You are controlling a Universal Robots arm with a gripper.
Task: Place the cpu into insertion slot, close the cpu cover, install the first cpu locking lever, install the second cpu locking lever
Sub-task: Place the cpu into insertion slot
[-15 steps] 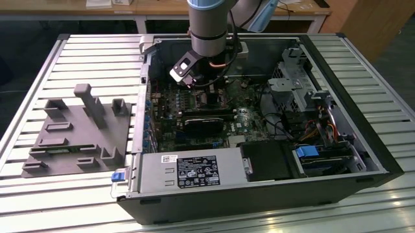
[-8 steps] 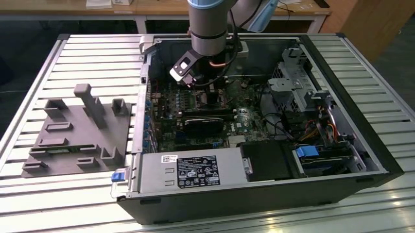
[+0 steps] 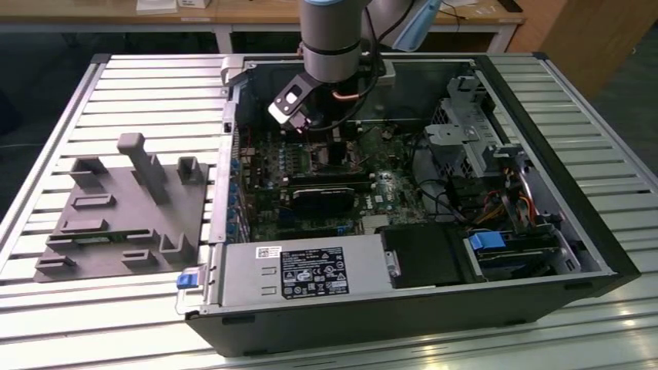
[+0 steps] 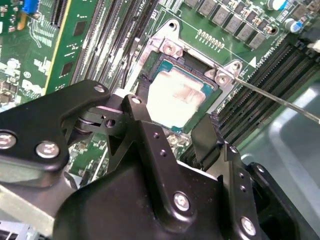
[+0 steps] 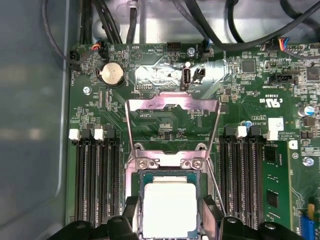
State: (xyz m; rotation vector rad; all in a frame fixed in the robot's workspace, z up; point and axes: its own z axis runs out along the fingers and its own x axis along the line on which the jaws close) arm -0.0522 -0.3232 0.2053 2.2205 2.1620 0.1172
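Note:
In both wrist views the cpu (image 5: 170, 216) (image 4: 177, 97), a square chip with a silvery top, lies in the insertion slot (image 5: 170, 162) (image 4: 169, 47). A green edge of the chip shows along its sides. My gripper (image 5: 170, 202) (image 4: 175, 106) (image 3: 327, 150) straddles it, with black fingers (image 4: 144, 107) open on two opposite sides of the chip. The cpu cover (image 5: 172, 103), a thin silver frame, stands flipped open behind the slot. A thin metal locking lever (image 4: 280, 100) sticks out free beside the slot.
Long black memory slots (image 5: 95, 180) (image 5: 240, 175) flank the socket. Cables (image 5: 115, 25) hang along the case wall. In the exterior view a black card (image 3: 323, 202), a power supply (image 3: 298, 274) and a drive cage (image 3: 473, 131) crowd the case. A grey fixture (image 3: 123, 208) lies outside it.

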